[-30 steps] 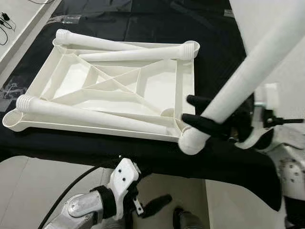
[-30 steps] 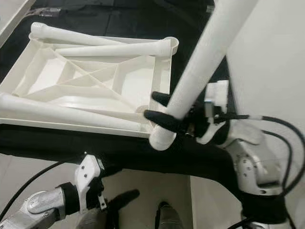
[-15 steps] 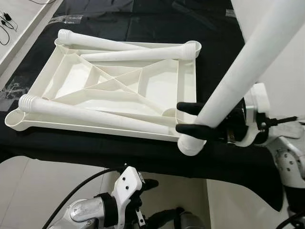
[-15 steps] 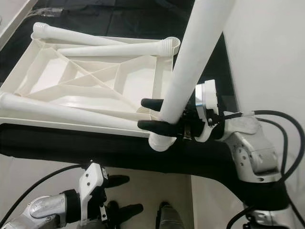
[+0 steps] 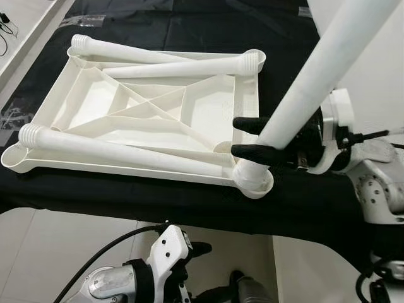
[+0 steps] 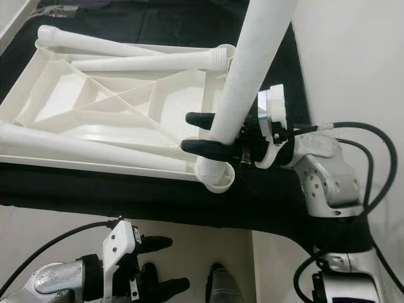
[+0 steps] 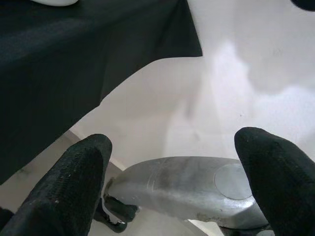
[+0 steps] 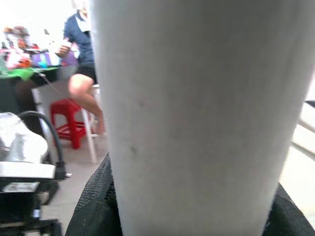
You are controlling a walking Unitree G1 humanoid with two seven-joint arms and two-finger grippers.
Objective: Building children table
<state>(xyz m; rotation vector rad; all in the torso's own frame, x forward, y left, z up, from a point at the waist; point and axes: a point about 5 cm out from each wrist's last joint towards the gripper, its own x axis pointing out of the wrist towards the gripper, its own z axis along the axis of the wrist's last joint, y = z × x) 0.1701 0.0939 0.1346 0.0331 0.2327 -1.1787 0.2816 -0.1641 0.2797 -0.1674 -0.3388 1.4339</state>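
Seating an upright leg [image 5: 315, 82] in the near right corner socket [image 5: 254, 180] of the upturned tabletop [image 5: 208, 117] on the desk [image 5: 189, 202], right gripper [image 5: 246, 136] clamped round it. Three legs [image 5: 120, 151] lying loose across the tabletop, none fitted yet. Left gripper [image 7: 172, 182] low beside the desk, spread open, empty.

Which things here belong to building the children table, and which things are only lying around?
Belong to the job:
- upturned white tabletop
- white leg, gripped by the right gripper, foot at the near right corner socket
- three loose legs lying on the tabletop

Just there:
- black cloth
- idle left gripper
- red stool
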